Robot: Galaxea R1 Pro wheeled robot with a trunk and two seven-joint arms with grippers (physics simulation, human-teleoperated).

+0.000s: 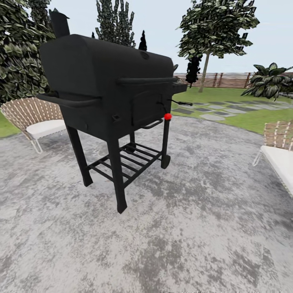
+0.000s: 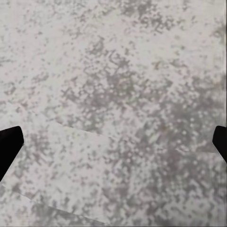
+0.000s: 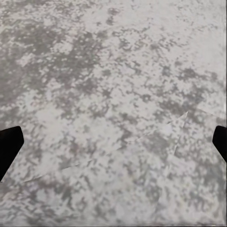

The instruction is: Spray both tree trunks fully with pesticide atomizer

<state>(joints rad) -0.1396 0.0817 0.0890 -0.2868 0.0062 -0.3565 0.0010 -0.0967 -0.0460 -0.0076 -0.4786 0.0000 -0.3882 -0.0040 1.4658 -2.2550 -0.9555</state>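
Observation:
The pesticide atomizer is out of view. Far off, across the lawn and near the slatted fence (image 1: 228,80), one tall tree (image 1: 217,24) rises on a thin-looking, leaning grey-tan trunk (image 1: 204,71). In the left wrist view my left gripper (image 2: 113,146) is open, its dark fingertips (image 2: 8,149) wide apart over mottled grey paving with nothing between them. My right gripper (image 3: 113,146) is open in the same way, fingertips (image 3: 9,146) at the picture's two sides over bare paving.
A big black barbecue grill (image 1: 110,85) on legs with a red knob (image 1: 167,116) stands close ahead on the grey patio (image 1: 183,228). Wicker chairs sit at the left (image 1: 34,118) and right (image 1: 280,154). Stepping slabs (image 1: 219,110) cross the lawn behind; a leafy shrub (image 1: 268,81) is at far right.

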